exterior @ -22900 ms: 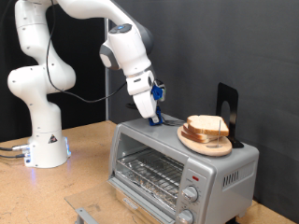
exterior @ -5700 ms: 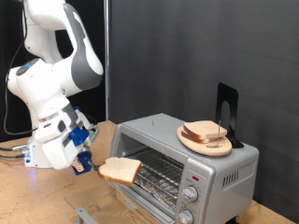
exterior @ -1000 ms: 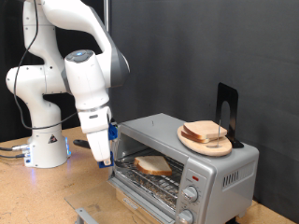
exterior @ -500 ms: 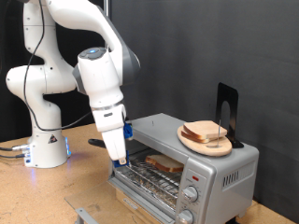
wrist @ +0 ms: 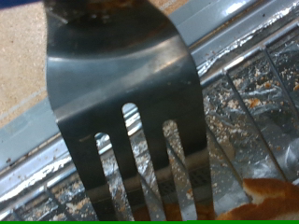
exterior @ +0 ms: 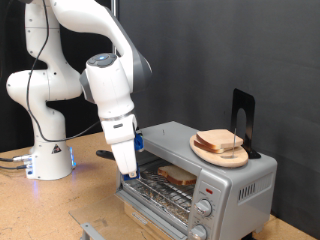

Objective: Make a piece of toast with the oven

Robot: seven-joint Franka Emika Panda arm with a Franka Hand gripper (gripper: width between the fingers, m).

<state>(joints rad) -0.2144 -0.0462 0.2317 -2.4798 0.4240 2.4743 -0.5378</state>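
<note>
The oven stands on the wooden table at the exterior view's right, its front open. One piece of toast lies inside on the wire rack; its crust corner also shows in the wrist view. My gripper hangs just in front of the oven's open left side, pointing down. It is shut on a black slotted spatula, whose tines fill the wrist view over the rack and the crumb-strewn foil tray. The spatula carries nothing.
A round wooden plate with bread slices sits on the oven's top, beside a black stand. Two knobs and a red light are on the oven's front right. The robot's base stands at the left.
The toast was carried on the spatula and now lies on the rack. Over the last second my gripper swung right, up to the oven's front; it has hardly moved in the last half second.
</note>
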